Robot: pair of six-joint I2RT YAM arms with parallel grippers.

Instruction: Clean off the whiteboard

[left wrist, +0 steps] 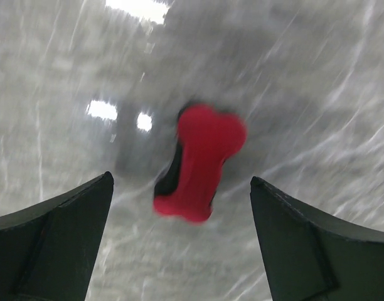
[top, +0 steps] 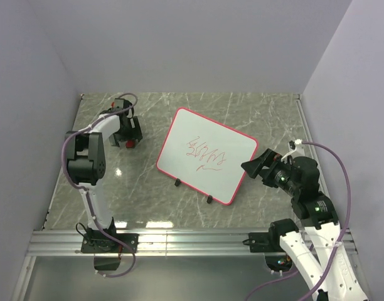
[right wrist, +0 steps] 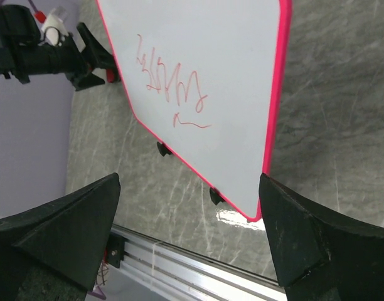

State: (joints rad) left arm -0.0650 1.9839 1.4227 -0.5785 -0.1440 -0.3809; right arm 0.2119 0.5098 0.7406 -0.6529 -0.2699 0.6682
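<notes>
From above, the whiteboard [top: 204, 155] lies mid-desk [top: 148, 200], turned at a slant on small black feet, with a red scribble [top: 206, 154] across its middle. The left gripper [top: 130, 135] hangs off the whiteboard's left edge, over a small red-and-black eraser [top: 130, 143]. The right gripper [top: 255, 166] sits just off the whiteboard's right edge, pointing at it.

The left wrist view is smeared, so detail is uncertain. It seems to show the eraser lying on the desk between the spread fingers, with clear gaps on both sides and nothing gripped.

In the right wrist view the fingers are also spread wide and empty. The whiteboard's lower right corner falls between them, though I cannot tell whether either one touches the frame.

Nothing has been wiped yet, and the likely step is picking up the eraser. The risks, as I judge them:
- One finger may reach the slim eraser first and skid it toward the whiteboard or tip it.
- The light whiteboard may slide on its feet under wiping pressure unless the right arm braces it.
- The right fingers could catch the frame and shove it askew.
</notes>
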